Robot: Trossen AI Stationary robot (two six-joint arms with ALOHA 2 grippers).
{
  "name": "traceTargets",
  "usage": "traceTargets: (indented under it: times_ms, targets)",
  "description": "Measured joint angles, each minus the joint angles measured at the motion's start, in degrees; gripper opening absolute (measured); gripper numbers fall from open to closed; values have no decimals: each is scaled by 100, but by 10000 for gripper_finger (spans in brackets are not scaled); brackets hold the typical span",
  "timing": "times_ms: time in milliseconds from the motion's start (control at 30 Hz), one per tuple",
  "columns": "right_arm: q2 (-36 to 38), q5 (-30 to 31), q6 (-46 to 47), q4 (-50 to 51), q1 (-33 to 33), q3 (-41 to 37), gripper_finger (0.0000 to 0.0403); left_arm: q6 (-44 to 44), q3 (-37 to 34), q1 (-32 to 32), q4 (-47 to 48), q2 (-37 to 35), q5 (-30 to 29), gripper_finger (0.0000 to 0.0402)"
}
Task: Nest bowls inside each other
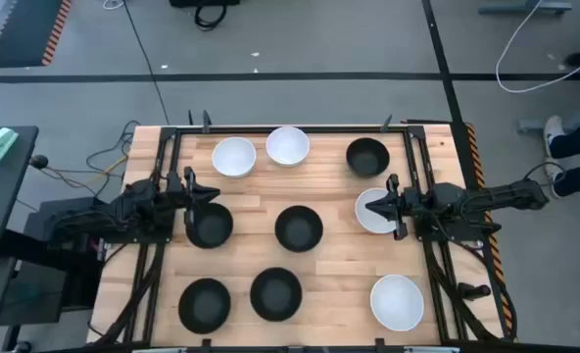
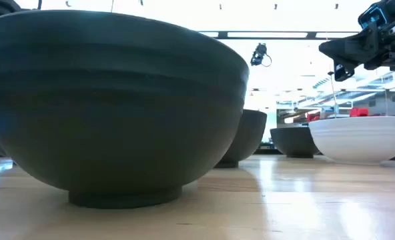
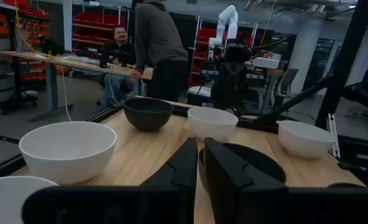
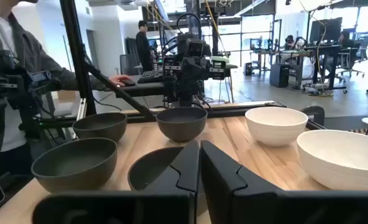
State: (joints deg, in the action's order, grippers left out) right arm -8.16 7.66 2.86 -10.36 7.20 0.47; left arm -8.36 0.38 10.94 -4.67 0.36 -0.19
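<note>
Across the wooden table (image 1: 339, 260) nine bowls lie separately, none nested yet: five black and four white are visible in the high view.

The left gripper (image 1: 210, 192) hovers at the left side, its fingers (image 3: 185, 169) pressed together and holding nothing. Directly under its tips sits the left black bowl (image 1: 210, 225), with the fingertips just over the rim on the far side. The centre black bowl (image 1: 299, 227) lies further inward along the same line the left arm points, toward the table's middle.

The right gripper (image 1: 380, 209) hovers at the right side, fingers (image 4: 190, 165) likewise closed and empty. Its tips hang over the right white bowl (image 1: 375, 212), which lies partly beneath the gripper. In the low view the gripper is clearly above this bowl's rim, not touching it.

Governing relation: each arm has one bowl immediately below its tips, so each is nearer to its own side's bowl than to any other. The bowls are round and present no long axis; approach direction is therefore free. Judged from these positions, either gripper must first open before descending onto a rim.
</note>
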Motion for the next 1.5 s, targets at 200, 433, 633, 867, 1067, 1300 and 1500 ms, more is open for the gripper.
traceTargets:
  times_ms: [200,433,633,867,1067,1300,1500]
  targets:
    - [2,2,-1,1,0,0,23,0,0,1,-2,0,0,38]
    - [1,0,1,-1,0,-2,23,-1,-2,1,-1,0,0,29]
    - [1,1,0,0,0,-1,23,0,0,1,-1,0,0,32]
    - [2,2,-1,0,0,-1,23,-2,0,1,-1,0,0,39]
    - [0,1,1,1,0,0,23,-1,0,0,-2,0,0,30]
    - [2,0,-1,0,0,0,23,0,-1,0,0,0,0,34]
    - [2,2,0,0,0,-1,23,-1,-1,1,-2,0,0,40]
